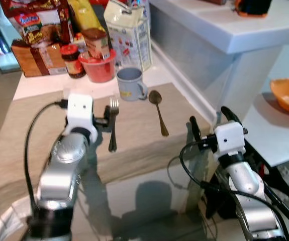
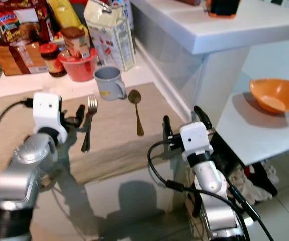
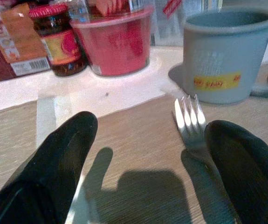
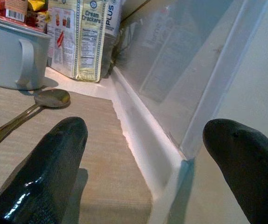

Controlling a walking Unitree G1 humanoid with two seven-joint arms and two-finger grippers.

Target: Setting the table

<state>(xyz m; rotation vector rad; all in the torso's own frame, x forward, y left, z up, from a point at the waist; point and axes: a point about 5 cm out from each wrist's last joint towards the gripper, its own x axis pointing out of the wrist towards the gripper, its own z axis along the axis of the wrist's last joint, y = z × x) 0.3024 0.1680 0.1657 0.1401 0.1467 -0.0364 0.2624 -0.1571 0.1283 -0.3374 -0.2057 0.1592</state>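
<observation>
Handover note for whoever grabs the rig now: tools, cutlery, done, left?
Left tool: open, low over the mat, one finger beside the fork, not gripping it.
Right tool: open, empty, at the mat's right edge by the white ledge.
Fork and spoon lie flat on the mat, apart; mug stands behind them at the mat's far edge.
Done: fork, spoon and mug are out.
Left: probably a dish; an orange bowl sits on the shelf to the right.

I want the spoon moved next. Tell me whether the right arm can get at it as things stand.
Probably yes. The spoon lies bare on the beige placemat, nothing lying between it and the open right gripper hovering off the mat's edge. The grey mug stands beside its bowl, apart.
</observation>
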